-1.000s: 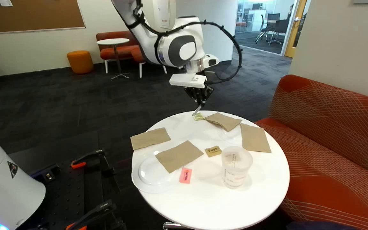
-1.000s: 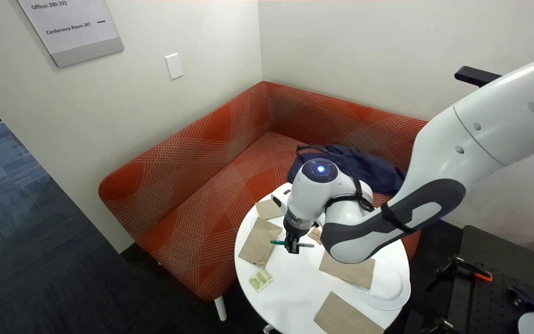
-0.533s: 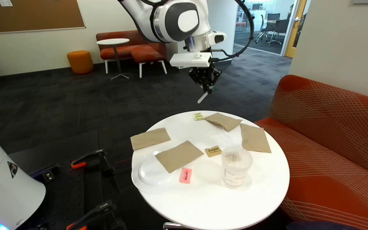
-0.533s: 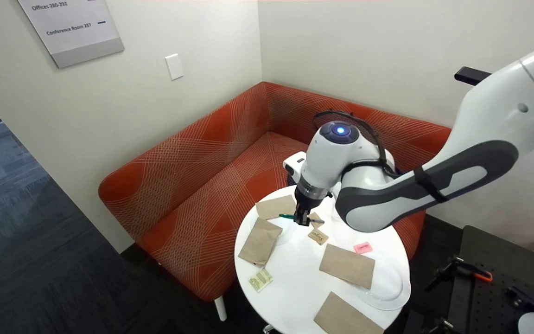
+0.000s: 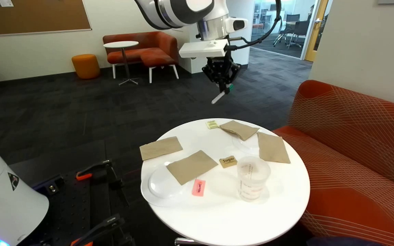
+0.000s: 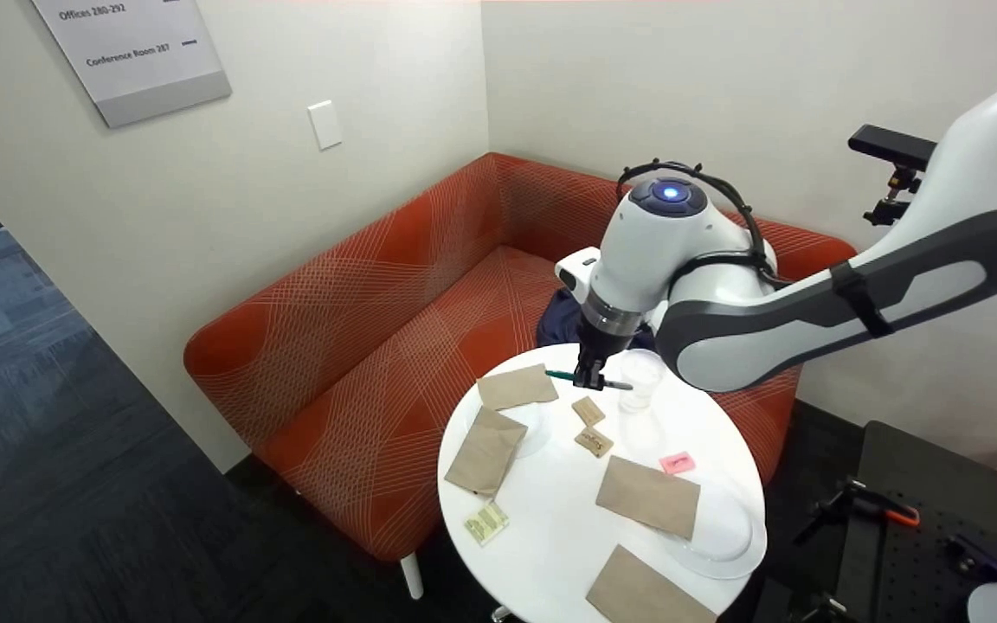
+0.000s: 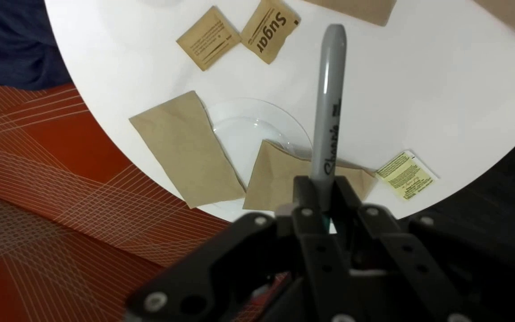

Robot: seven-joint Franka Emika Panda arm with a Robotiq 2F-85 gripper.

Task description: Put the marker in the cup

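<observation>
1. The gripper (image 7: 323, 190) is clamped on the marker (image 7: 330, 98) mid-length, clear above the table (image 5: 217, 218).
2. The cup (image 5: 251, 184) stands upright, toward the edge beside the sofa (image 5: 354, 153).
3. Advised: turn the marker steep, centre it over the cup, lower one end inside, then release.
</observation>
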